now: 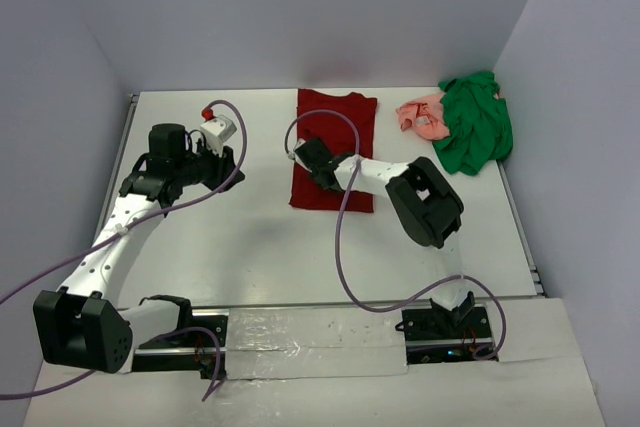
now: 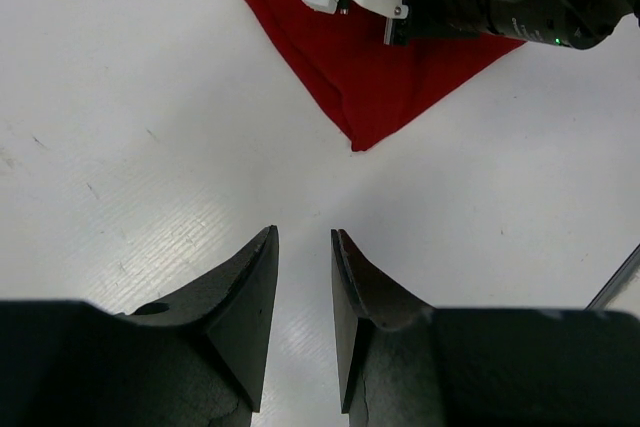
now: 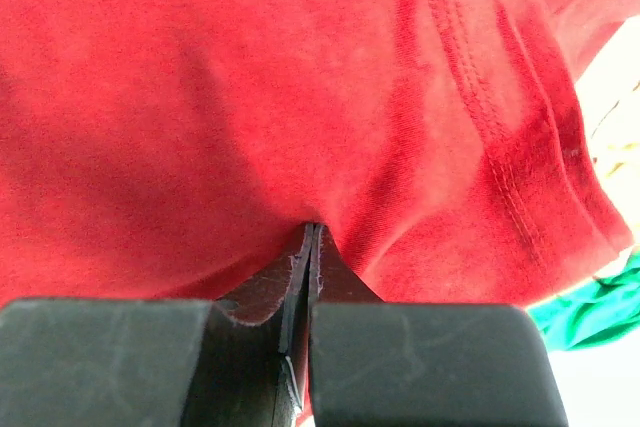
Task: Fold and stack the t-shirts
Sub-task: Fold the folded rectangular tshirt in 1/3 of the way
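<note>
The left hand hangs over the bare white counter, well left of the red shirt. In its wrist view the left hand has its two dark fingers spread a little, with a narrow gap and nothing between them. Only counter lies under them. A corner of the red shirt points toward them from the top of that view, apart from the fingertips.

The red shirt lies flat in the middle of the counter toward the far edge, as an upright rectangle. The right hand rests low on its left half. From the right wrist, the right hand is pressed together, with no gap showing. Its tips are buried in the red cloth, and creases run into them, so it looks to be pinching a small pucker of the shirt. A stitched hem runs down the right of that view.

Farther right, by the far right corner, the pink shirt lies crumpled. It touches the left side of the green shirt, also in a loose heap against the right wall. A bit of green shows past the red hem.
</note>
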